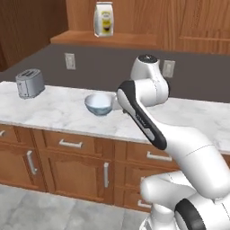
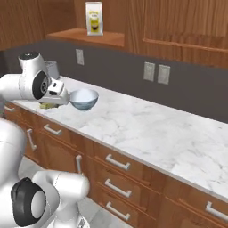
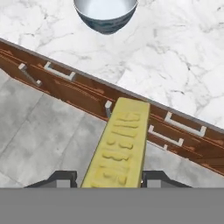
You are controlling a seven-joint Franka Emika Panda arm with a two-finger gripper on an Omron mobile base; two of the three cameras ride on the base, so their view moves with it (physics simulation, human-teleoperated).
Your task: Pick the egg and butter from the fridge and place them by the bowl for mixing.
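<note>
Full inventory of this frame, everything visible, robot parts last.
Pale-yellow rectangular butter stick: one, yellow, held between the tool's fingertips, out over the floor and the cabinet fronts.
Round light blue-grey bowl: one, white inside, on the marble counter.
Silver toaster: one, grey, far left of the counter.
White and yellow paper bag: one, upright on the wooden shelf above.
White marble counter: one, grey-veined.
Brown wooden cabinets: one run under the counter, silver handles.
Wall outlets: white, several on the grey backsplash.
Grey tiled floor: below.
White arm: one, dark joints.
Tool: one, dark tips, shut on the butter.
</note>
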